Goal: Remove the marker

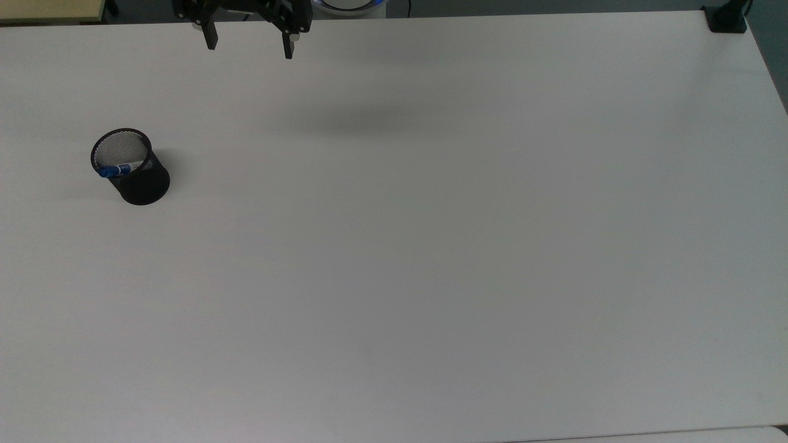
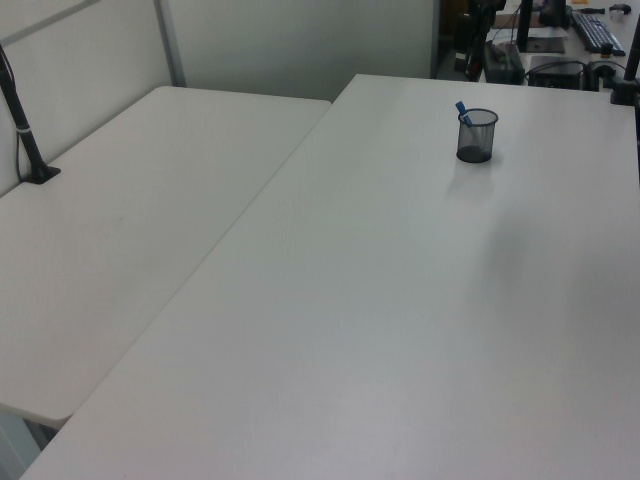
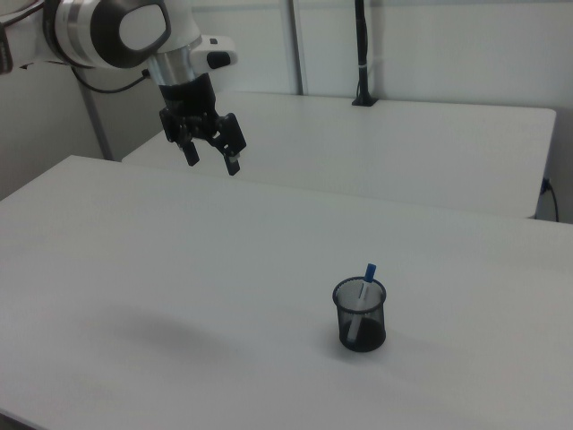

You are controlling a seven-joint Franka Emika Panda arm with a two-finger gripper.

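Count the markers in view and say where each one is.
1. The marker stands tilted inside the black mesh cup on the white table, its blue cap poking above the rim. The mesh could hide a shorter one.
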